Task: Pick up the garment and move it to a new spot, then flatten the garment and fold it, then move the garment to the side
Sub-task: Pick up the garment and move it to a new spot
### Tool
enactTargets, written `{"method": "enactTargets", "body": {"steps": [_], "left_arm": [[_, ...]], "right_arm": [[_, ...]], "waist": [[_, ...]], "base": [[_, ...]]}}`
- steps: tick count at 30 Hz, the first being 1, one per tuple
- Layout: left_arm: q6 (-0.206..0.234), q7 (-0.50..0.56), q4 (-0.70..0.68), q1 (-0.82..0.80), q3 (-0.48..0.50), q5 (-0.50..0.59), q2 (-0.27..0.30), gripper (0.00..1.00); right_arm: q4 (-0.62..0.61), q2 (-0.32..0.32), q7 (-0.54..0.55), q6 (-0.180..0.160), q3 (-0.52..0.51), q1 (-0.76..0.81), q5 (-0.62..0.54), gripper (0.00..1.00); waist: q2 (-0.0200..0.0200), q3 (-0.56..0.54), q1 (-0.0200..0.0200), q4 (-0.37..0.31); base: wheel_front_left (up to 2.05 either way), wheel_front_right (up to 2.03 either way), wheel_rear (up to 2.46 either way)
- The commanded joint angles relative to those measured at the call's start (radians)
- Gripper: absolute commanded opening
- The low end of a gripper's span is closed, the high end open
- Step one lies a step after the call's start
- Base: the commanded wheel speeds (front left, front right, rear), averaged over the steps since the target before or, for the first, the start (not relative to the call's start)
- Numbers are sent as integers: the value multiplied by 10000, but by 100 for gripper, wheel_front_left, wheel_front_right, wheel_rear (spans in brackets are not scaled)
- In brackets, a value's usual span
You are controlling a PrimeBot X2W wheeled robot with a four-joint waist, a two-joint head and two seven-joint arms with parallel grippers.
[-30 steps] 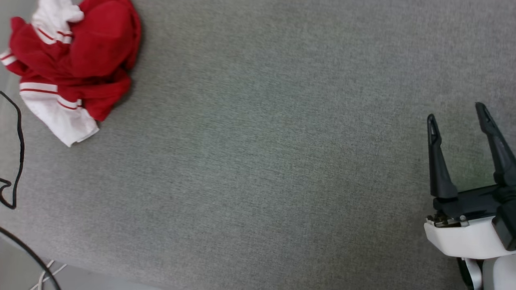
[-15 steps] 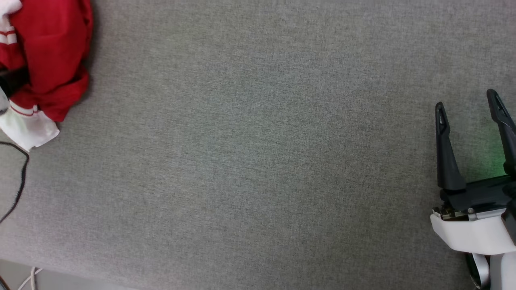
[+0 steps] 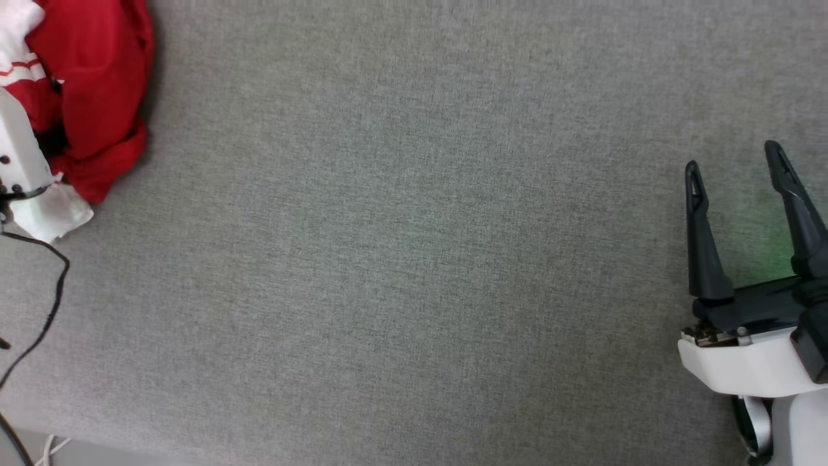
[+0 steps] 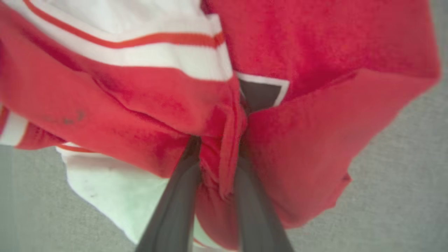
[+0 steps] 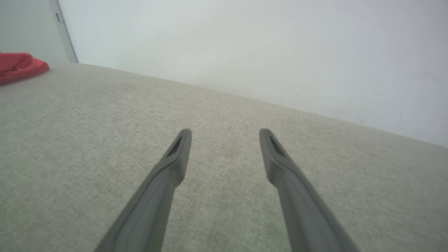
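The garment (image 3: pixel 90 84), crumpled red cloth with white striped sleeves, lies bunched at the far left of the grey surface. In the left wrist view my left gripper (image 4: pixel 218 147) is shut on a raised fold of the garment (image 4: pixel 315 140), and its two dark fingers (image 4: pixel 175 203) sink into the red cloth. A corner of black print edged in white peeks out just above the pinch. My left arm's white wrist (image 3: pixel 19 155) covers part of the heap. My right gripper (image 3: pixel 734 165) hovers open at the right, far from the garment (image 5: pixel 19 66), with nothing between its fingers (image 5: pixel 175 157).
A grey fabric-covered surface (image 3: pixel 414 259) stretches between the two arms. A black cable (image 3: pixel 45 304) dangles along the left edge, near the surface's front edge (image 3: pixel 129 450). In the right wrist view a pale wall (image 5: pixel 245 45) rises behind the surface.
The head camera has shifted, so the garment sits farther left in the picture. My left arm has come in over the heap and its jaws have closed on a fold. The right gripper stays open.
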Motion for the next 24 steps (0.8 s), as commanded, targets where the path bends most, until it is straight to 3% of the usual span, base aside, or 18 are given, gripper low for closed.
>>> {"method": "enactTargets", "body": {"steps": [1, 11, 24], "left_arm": [[-47, -107, -159, -227, -106, -40, 120, 0], [-35, -113, -1963, -1352, -1172, 324, 1354, 0], [-35, 913, -4276, -3269, -2746, 984, 863, 0]], "right_arm": [[56, 90, -21, -5, 34, -82, 122, 100], [482, 420, -21, -5, 285, 38, 527, 100], [783, 475, -21, -5, 429, 262, 1545, 100]], "waist": [[0, -352, -1, -46], [0, -1834, -1, -376], [0, -2906, -1, -1682]], "base": [[0, 0, 0], [0, 0, 0], [0, 0, 0]]}}
